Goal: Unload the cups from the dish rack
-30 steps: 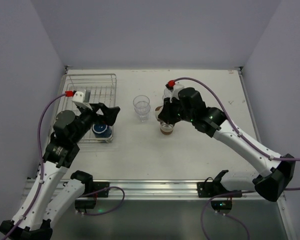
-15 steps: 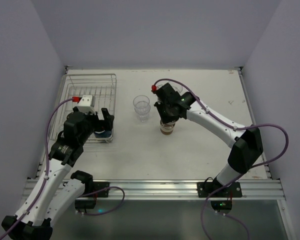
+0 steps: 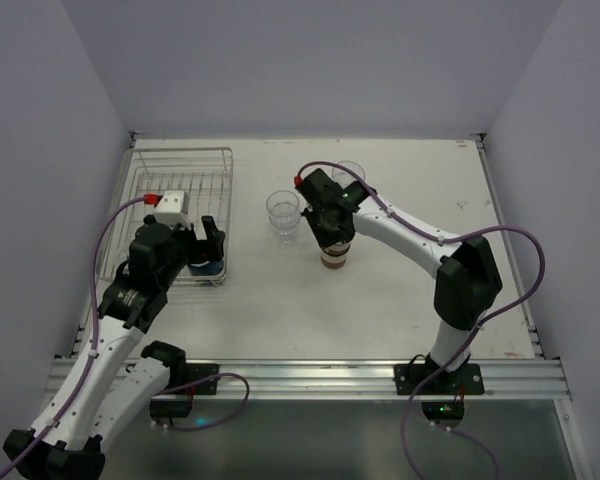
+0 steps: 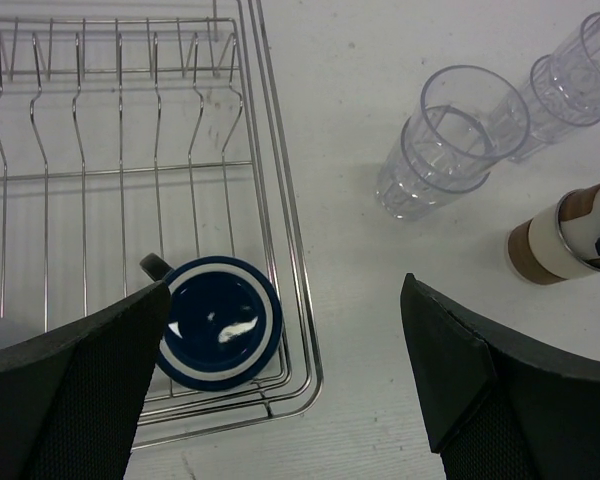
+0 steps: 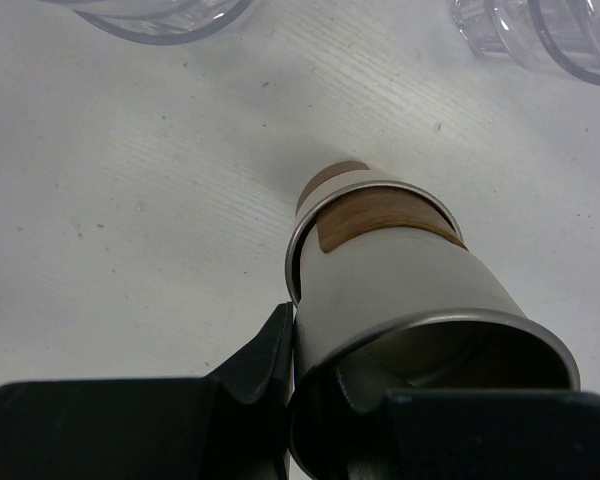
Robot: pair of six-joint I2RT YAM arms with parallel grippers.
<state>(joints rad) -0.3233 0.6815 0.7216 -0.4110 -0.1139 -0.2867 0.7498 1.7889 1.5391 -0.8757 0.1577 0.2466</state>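
Left in the dish rack (image 4: 120, 172): one navy mug (image 4: 220, 322), upright, handle to the left, tucked into the near right corner just inside the wire side. Rest of the visible grid bare, apart from a pale patch at the edge of the left wrist view, too cut off to name.

Already out on the table (image 3: 410, 310): a nested pair of clear tumblers (image 3: 283, 214) beside the rack, a second such pair (image 3: 348, 172) behind them, and a brown-and-cream cup (image 3: 334, 259) standing near the first pair.

Right gripper (image 5: 315, 360) pinched on the wall of a second tan cup (image 5: 400, 290), one finger inside the rim and one outside, holding it tilted with its base at the mouth of the standing cup. Cannot tell whether fully seated.

Left gripper (image 4: 285, 290) spread wide and holding nothing, poised above the mug with a finger to either side.

Judged close to the end: one cup being stacked, the mug yet to be lifted out, possibly one more out of sight.

White matte tabletop, finely grained, a few dark specks. Pale lilac-grey walls (image 3: 310, 60) at left, back and right; a metal rail (image 3: 310, 372) along the near edge.
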